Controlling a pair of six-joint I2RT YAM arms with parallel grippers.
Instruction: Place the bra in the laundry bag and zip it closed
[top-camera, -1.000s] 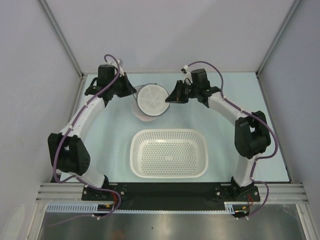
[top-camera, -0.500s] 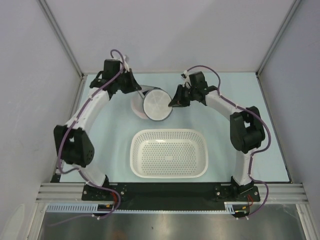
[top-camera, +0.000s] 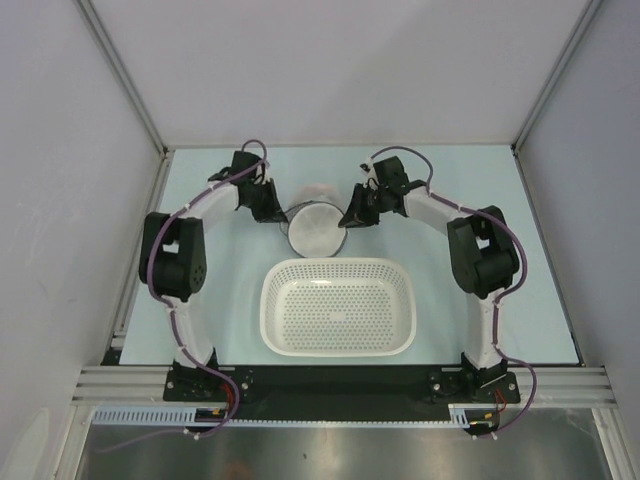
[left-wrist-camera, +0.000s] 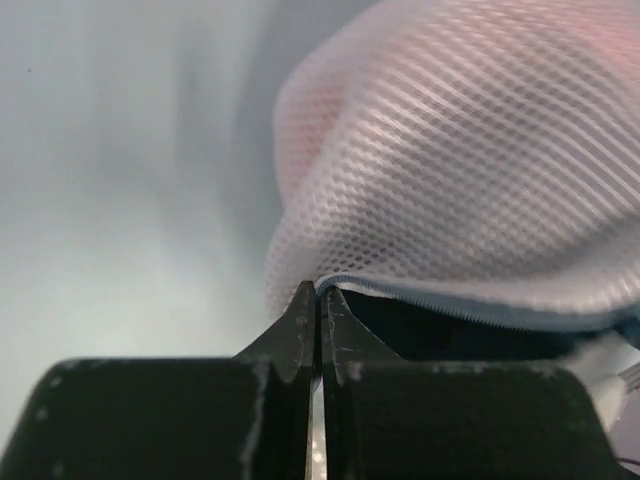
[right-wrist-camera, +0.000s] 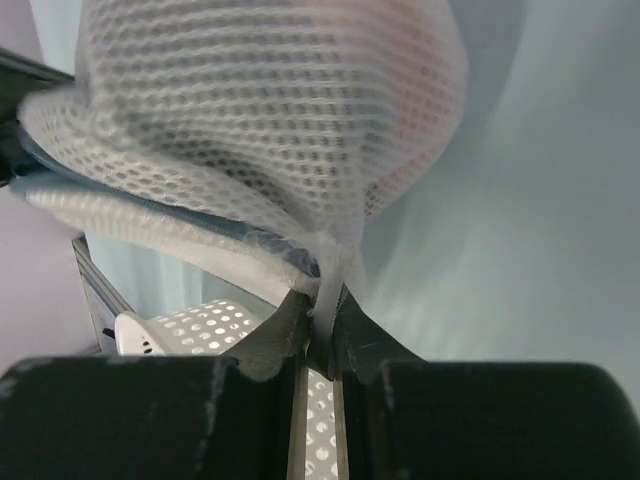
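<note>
The white mesh laundry bag (top-camera: 315, 225) hangs between my two grippers behind the basket, its round face towards the camera. Pink fabric, the bra (left-wrist-camera: 590, 60), shows faintly through the mesh at the top of both wrist views. My left gripper (top-camera: 272, 210) is shut on the bag's zip rim (left-wrist-camera: 318, 290) at its left edge. My right gripper (top-camera: 352, 214) is shut on a white fabric tab of the bag (right-wrist-camera: 325, 285) at its right edge. The bag fills the upper right of the left wrist view (left-wrist-camera: 460, 170) and the upper left of the right wrist view (right-wrist-camera: 250, 120).
A white perforated plastic basket (top-camera: 338, 306) stands on the pale table in front of the bag; its rim shows in the right wrist view (right-wrist-camera: 180, 325). Grey walls close in the back and both sides.
Both arms have moved down, carrying the bag toward the table. The bag still hangs with its round face towards the camera.
</note>
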